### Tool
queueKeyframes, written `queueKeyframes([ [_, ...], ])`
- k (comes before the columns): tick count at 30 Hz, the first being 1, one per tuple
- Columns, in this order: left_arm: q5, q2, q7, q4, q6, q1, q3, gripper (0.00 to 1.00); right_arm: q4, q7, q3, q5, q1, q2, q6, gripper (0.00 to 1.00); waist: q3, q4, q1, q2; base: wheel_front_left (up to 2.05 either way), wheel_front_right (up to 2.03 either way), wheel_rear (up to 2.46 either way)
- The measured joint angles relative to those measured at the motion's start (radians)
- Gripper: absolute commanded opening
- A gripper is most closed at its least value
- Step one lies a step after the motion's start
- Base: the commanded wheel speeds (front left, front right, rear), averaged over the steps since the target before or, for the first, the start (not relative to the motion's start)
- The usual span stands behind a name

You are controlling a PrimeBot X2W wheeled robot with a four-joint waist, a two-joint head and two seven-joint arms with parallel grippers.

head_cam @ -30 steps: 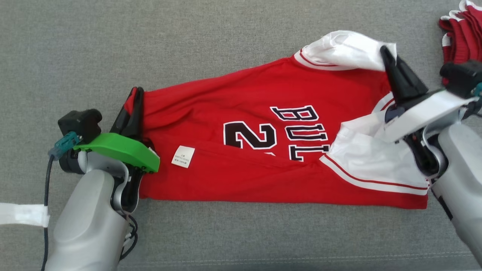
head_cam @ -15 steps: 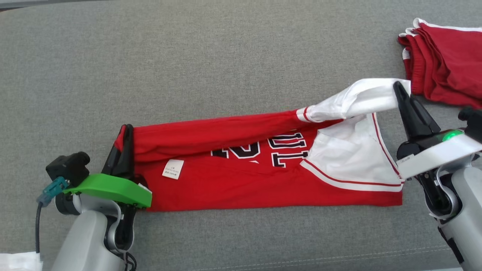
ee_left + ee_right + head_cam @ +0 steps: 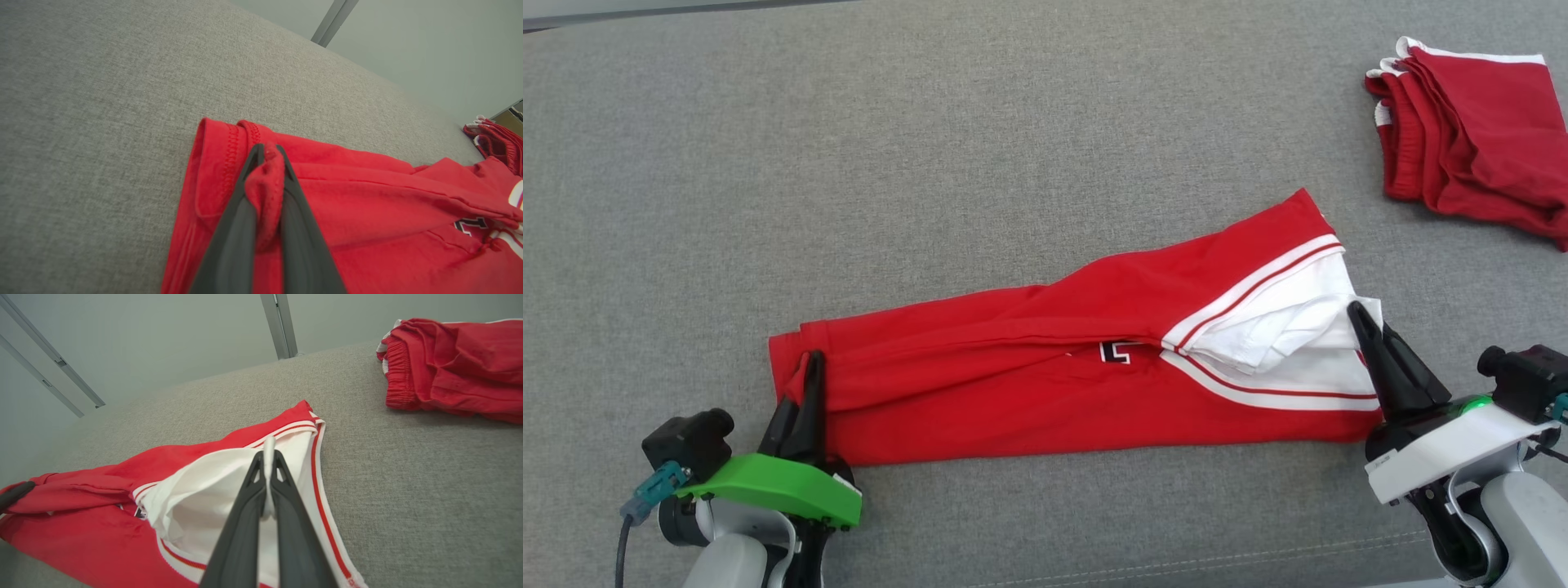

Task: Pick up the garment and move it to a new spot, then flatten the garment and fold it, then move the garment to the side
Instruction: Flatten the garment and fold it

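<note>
Grey woven surface [image 3: 1013, 122]. My left claw [image 3: 813, 359] clamps the jersey [image 3: 1013, 384] by its stitched red hem, my right claw [image 3: 1356, 310] by its white edge; the wrist views show each pinch close.

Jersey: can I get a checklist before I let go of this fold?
1. Left gripper shut on the jersey hem: ok.
2. Right gripper shut on the white fabric: ok.
3. Top layer square over the bottom layer: not ok, it slants away at the right end.
4. White fabric smooth: not ok, it is bunched by the right gripper.
5. Jersey apart from the red pile: ok.
6. Held edges down on the cushion: cannot tell.
</note>
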Motion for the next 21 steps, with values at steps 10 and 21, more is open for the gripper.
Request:
queueKeyframes([
  [10,-0.011,0.000,0.000,-0.015,0.009,0.048,0.035,1.00,-0.004,0.000,-0.020,-0.062,0.042,-0.007,0.000,1.00,-0.006,-0.009,0.0000,0.0001,0.00,0.00,0.00],
  [21,-0.035,-0.003,0.000,-0.079,0.018,0.140,0.108,1.00,-0.004,0.000,-0.087,-0.073,0.115,-0.012,0.000,1.00,-0.021,-0.006,0.0000,0.0000,0.00,0.00,0.00],
])
